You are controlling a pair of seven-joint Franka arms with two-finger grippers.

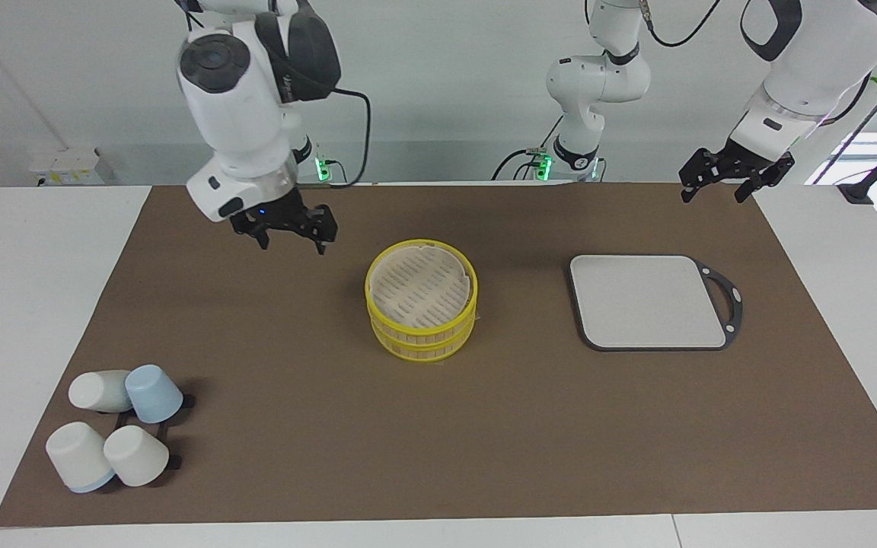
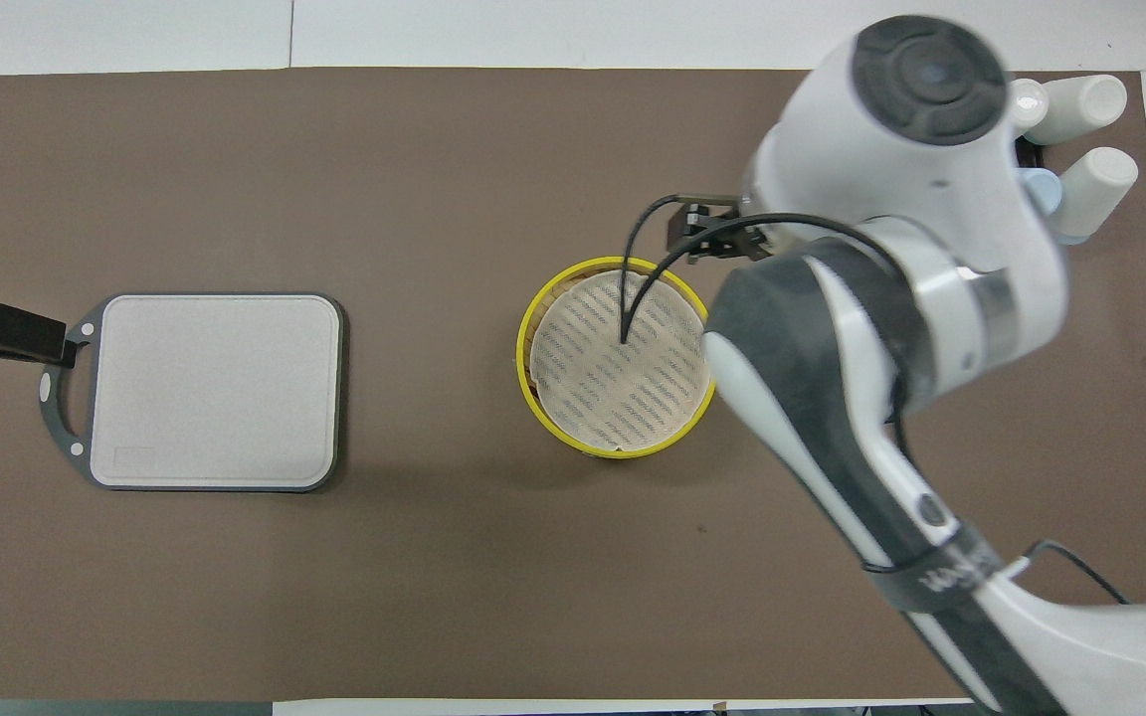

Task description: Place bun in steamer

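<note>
While open, steamer (image 1: 422,298) sits beside right gripper (image 1: 291,234).

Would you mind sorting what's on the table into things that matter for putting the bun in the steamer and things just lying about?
Belongs to the job:
- steamer, open, mid-table
- right gripper, raised over the mat beside the steamer
- left gripper, waiting near the board's end
- bun: none visible

Just lying about:
- grey board
- four cups on a dark rack

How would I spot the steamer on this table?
Look at the middle of the brown mat. The steamer is the round stacked basket there, between the grey board and the cups. Only it has bright yellow rims and a slotted paper liner.
</note>
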